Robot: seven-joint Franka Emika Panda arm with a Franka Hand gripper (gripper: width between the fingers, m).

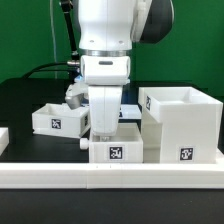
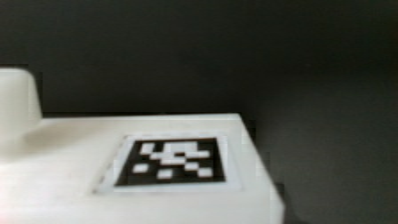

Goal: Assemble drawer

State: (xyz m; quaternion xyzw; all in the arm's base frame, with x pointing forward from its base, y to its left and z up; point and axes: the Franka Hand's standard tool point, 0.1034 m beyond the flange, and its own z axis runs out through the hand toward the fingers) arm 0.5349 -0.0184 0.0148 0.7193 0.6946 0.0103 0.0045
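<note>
a white border rail (image 1: 60, 178) edges the black table (image 1: 20, 110).

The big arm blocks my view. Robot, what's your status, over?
Hand down at middle tray, open or shut unclear. Casing on the exterior view's right, second tray on its left. Nothing seen blocking.

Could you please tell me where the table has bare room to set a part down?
Bare black table lies between the tray at the exterior view's left and the front rail. Crowded: middle tray, gripper and casing stand close together.
</note>
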